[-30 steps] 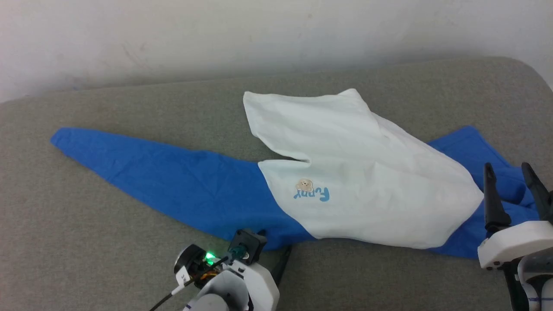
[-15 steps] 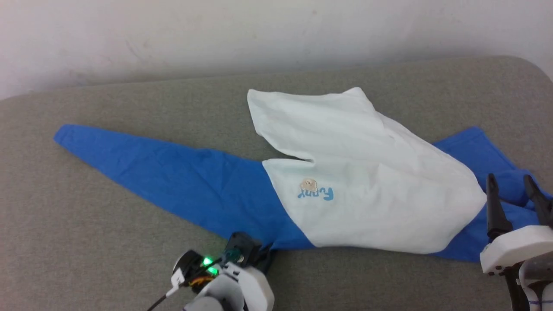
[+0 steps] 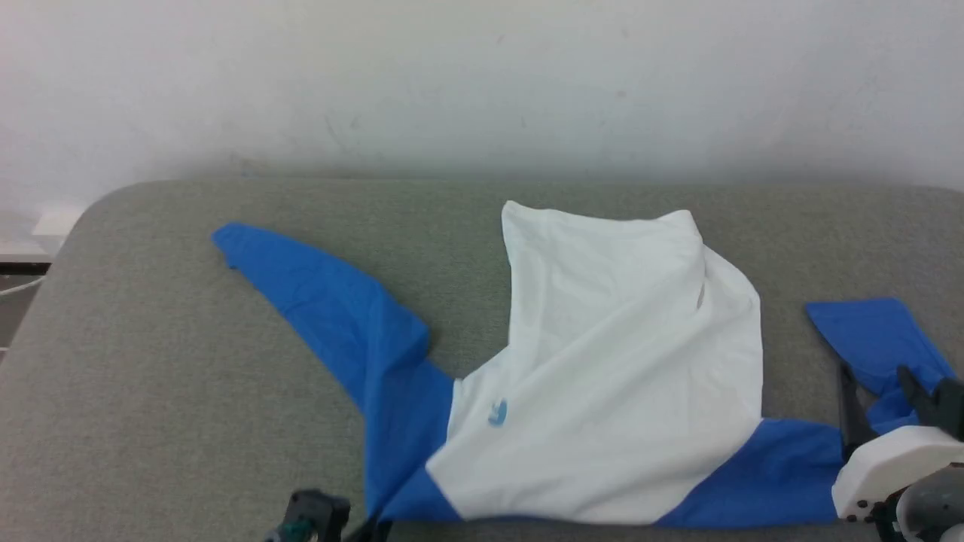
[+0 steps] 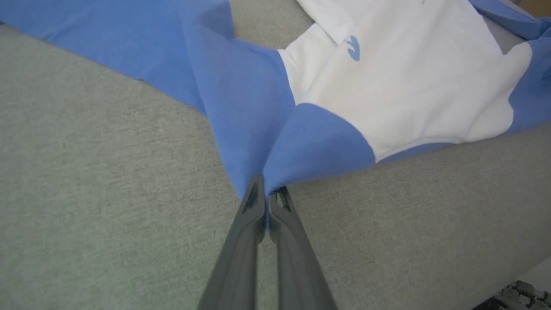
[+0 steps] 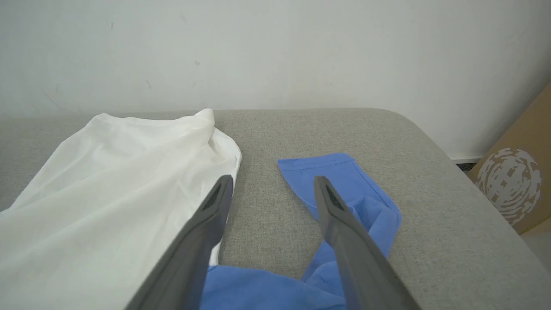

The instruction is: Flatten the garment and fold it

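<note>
A: The left gripper (image 4: 267,189) is clamped tight, its long dark fingers pinched together on a fold of blue cloth at the near edge of the thin white fabric garment with bright blue long sleeves (image 3: 617,361).

B: And the garment sprawls across the grey padded surface (image 3: 151,339), white body bunched in the middle, one sleeve trailing to each side. A grip that low on the near edge looks meant for dragging the cloth out flat.

A: And the right gripper (image 5: 273,178)?

B: Jaws spread wide, holding nothing. It's poised above the gap between the white body and the folded blue right sleeve cuff (image 5: 327,172). I'd say it's lining up its own pinch so both arms can tug together.

A: How does this compare with a second ago?

B: Big change. The left jaws were apart then; now they've bitten. The head camera has swung too, so ignore the overall shift, but the garment's shape is different. The blue left sleeve (image 3: 324,301) lay straight and now kinks near the shoulder. The light-blue lettering (image 3: 497,412) has mostly vanished into a crease.
</note>
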